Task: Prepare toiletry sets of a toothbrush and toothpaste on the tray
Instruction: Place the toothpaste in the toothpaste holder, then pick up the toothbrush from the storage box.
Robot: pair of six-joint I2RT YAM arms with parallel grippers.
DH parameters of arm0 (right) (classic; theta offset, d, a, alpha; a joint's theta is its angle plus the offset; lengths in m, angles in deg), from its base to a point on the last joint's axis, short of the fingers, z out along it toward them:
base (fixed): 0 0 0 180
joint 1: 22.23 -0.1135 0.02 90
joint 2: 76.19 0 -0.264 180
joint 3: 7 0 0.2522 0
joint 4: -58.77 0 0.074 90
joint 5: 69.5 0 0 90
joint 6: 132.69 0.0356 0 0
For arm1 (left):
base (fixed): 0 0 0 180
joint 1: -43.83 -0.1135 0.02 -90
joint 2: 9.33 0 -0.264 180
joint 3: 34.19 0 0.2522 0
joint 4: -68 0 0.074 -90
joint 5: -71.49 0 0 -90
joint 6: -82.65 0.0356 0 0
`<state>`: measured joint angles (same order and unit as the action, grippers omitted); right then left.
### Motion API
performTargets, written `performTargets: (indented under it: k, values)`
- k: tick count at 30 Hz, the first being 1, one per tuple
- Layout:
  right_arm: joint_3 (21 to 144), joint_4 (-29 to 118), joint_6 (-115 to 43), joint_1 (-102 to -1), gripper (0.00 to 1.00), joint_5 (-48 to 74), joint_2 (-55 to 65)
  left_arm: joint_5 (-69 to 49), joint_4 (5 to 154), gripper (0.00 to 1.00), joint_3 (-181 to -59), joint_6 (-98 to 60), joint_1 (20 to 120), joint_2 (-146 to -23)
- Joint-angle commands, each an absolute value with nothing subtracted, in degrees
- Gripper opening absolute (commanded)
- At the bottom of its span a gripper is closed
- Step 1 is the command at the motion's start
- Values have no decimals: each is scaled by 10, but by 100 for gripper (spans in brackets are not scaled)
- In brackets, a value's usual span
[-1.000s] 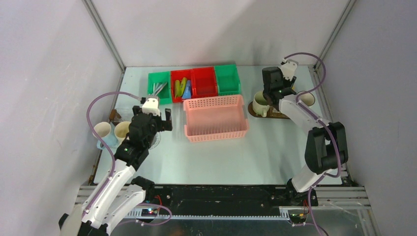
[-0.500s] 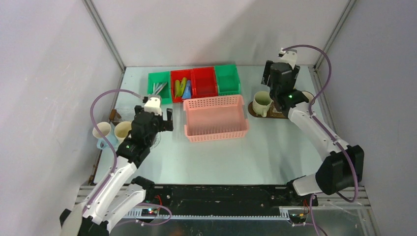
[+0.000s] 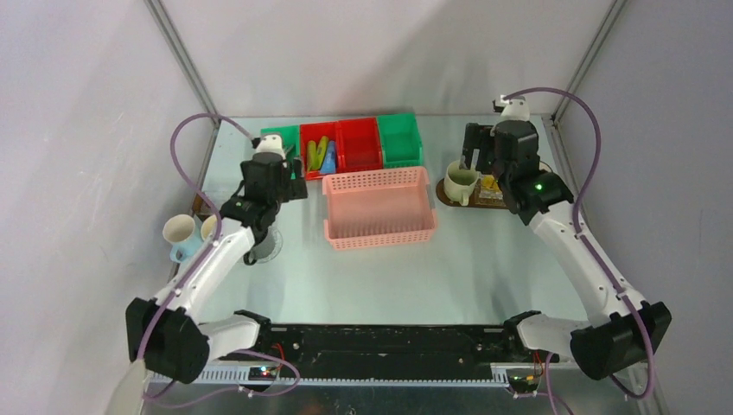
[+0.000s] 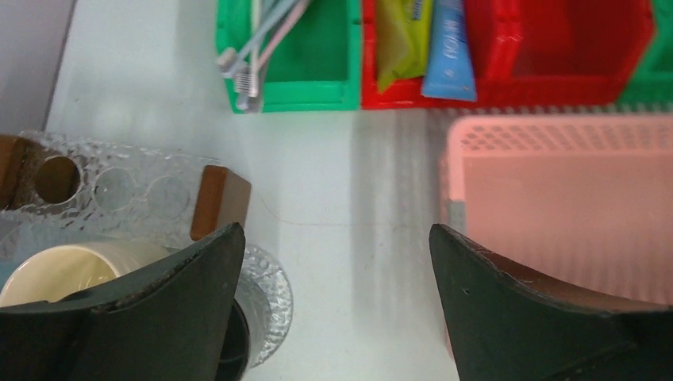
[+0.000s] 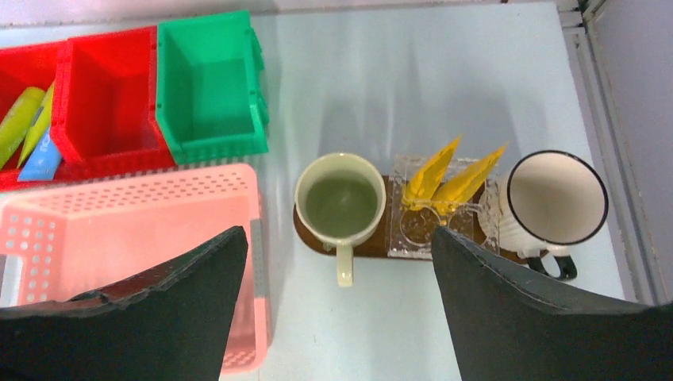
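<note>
The basket (image 3: 379, 207) is pink lattice; the bins (image 3: 358, 143) at its twelve o'clock are green and red. On the dark brown tray (image 5: 367, 244), the tubes (image 5: 444, 171) are yellow, and the mug (image 5: 555, 198) at three o'clock is white, black-rimmed.

four bins (image 3: 359, 143), one pink basket (image 3: 378, 207), two mugs (image 5: 341, 205) on tray (image 5: 367, 248)

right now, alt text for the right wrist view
A brown tray holds a cream mug, a clear holder with two yellow tubes, and a dark-rimmed white mug, framed by the open right gripper. Pink basket, red bin and green bin sit left.
</note>
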<state>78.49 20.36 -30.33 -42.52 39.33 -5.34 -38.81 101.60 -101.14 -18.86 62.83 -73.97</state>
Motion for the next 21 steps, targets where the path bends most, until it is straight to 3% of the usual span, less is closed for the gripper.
performTargets:
  k: [1, 11, 21]
  values:
    - [796, 148, -307, -428, 88, 344, -90, -393, 999, 92, -1055, -250, 572, -787]
    - [658, 259, -305, -429, 88, 276, -201, -369, 937, 83, -1106, -358, 497, -915]
    - [585, 321, -322, -430, 89, 287, -272, -380, 884, 73, -1143, -420, 451, -1015]
